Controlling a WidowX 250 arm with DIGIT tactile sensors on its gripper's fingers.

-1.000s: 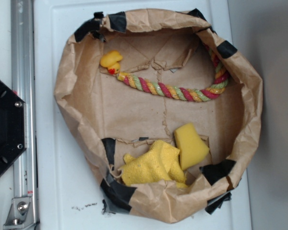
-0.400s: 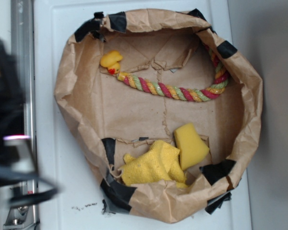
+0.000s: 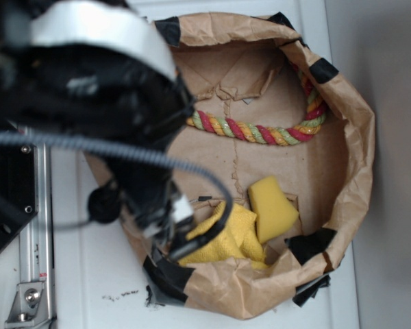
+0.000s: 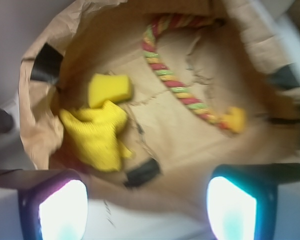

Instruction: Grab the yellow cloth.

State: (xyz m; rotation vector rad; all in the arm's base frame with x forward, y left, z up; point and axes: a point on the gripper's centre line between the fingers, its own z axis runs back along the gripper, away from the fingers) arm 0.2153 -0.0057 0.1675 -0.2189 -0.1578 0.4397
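Two yellow look-alikes share the crumpled paper-bag bin with your target: the yellow cloth lies bunched at the bin's left in the wrist view, touching the foam sponge just beyond it, so you risk pinching the sponge (or both) if you drop too far forward. Your gripper hangs above the near rim, pads wide apart and holding nothing; the tall paper wall and black tape patch could snag a finger, while rope and duck lie well clear.

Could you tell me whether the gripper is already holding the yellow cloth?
No, the wrist view shows the gripper open and empty, with the yellow cloth lying apart inside the paper bag.
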